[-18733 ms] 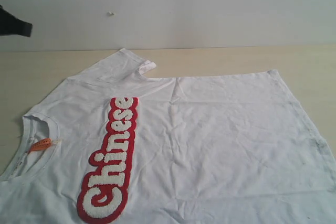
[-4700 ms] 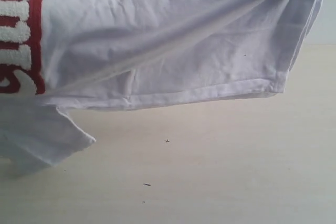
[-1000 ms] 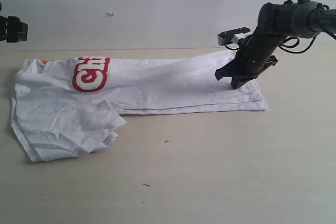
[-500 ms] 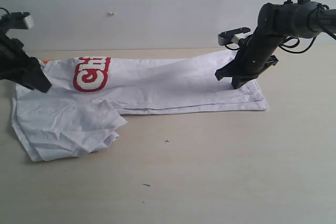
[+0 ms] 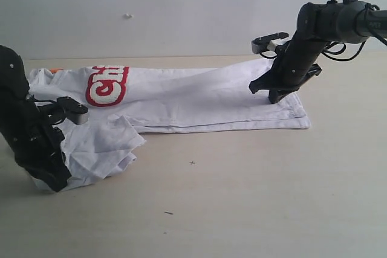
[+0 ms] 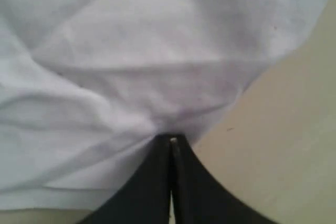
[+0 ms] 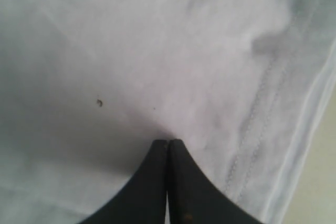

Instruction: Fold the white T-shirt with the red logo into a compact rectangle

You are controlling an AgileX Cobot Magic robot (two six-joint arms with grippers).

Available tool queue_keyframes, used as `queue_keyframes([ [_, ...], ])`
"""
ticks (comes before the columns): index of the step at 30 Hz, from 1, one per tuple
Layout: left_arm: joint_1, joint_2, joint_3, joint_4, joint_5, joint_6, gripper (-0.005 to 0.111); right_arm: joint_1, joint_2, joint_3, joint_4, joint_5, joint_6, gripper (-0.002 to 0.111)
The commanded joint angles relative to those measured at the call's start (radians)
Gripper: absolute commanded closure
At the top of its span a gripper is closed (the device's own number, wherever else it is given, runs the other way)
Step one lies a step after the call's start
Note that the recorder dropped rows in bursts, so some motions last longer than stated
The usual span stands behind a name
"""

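One table (image 5: 242,203) carries the shirt (image 5: 199,98), laid long. Left gripper (image 6: 170,141) is clenched on its bunched end; right gripper (image 7: 168,142) is closed – tips on the hem end. Logo (image 5: 106,86) lies beyond the left gripper.

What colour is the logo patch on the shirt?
Red with fuzzy white letters; the red logo shows best in the exterior view.

Under left gripper (image 5: 55,180): crumpled end of white T-shirt (image 5: 193,98), red logo (image 5: 106,85) just beyond. Under right gripper (image 5: 275,96): flat hem end.
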State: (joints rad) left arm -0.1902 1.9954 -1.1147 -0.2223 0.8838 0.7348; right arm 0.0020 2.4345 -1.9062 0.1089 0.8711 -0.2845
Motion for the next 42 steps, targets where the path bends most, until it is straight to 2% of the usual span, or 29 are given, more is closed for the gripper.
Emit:
queue_keyframes([
  [1, -0.001, 0.014, 0.038, 0.101, 0.041, -0.062, 0.107, -0.002, 0.024, 0.011, -0.031, 0.066, 0.001, 0.108],
  [3, -0.001, -0.015, 0.038, 0.057, 0.047, -0.025, 0.107, -0.002, 0.024, 0.011, -0.014, 0.067, 0.001, 0.108],
  [4, -0.001, -0.041, 0.038, 0.015, 0.099, 0.011, 0.107, -0.002, 0.024, 0.011, -0.011, 0.067, 0.001, 0.108],
  [6, -0.001, -0.074, 0.038, 0.027, 0.235, 0.016, 0.107, -0.002, 0.024, 0.011, -0.011, 0.065, 0.001, 0.108],
  [7, -0.001, -0.081, 0.038, 0.034, 0.262, 0.016, 0.107, -0.002, 0.024, 0.011, -0.011, 0.065, 0.001, 0.108],
  [9, -0.001, -0.102, 0.036, 0.034, 0.25, 0.022, 0.107, -0.002, 0.024, 0.011, -0.011, 0.065, 0.001, 0.108],
  [12, -0.001, -0.15, 0.028, -0.032, 0.08, 0.047, 0.107, -0.002, 0.024, 0.011, -0.011, 0.068, -0.001, 0.108],
  [16, -0.005, -0.157, 0.044, -0.213, -0.291, 0.094, 0.107, -0.002, 0.024, 0.011, -0.011, 0.072, -0.001, 0.108],
  [20, -0.021, -0.052, 0.044, -0.201, -0.367, 0.088, 0.107, -0.002, 0.024, 0.011, -0.011, 0.067, -0.001, 0.108],
  [23, -0.021, 0.004, 0.044, -0.181, -0.354, 0.088, 0.107, -0.002, 0.024, 0.011, -0.011, 0.072, -0.001, 0.108],
  [29, -0.021, 0.075, 0.044, -0.069, -0.169, 0.055, 0.107, -0.002, 0.022, 0.011, -0.015, 0.082, -0.003, 0.108],
  [33, -0.021, 0.063, 0.084, -0.061, -0.122, 0.048, 0.107, -0.002, 0.022, 0.025, -0.006, 0.088, -0.003, 0.108],
  [38, -0.021, 0.029, 0.167, 0.069, -0.105, -0.071, 0.107, -0.002, -0.023, 0.124, -0.001, 0.015, -0.003, 0.108],
  [42, -0.021, 0.028, 0.202, 0.092, -0.078, -0.109, 0.107, -0.002, -0.074, 0.24, 0.004, -0.043, 0.0, 0.108],
])
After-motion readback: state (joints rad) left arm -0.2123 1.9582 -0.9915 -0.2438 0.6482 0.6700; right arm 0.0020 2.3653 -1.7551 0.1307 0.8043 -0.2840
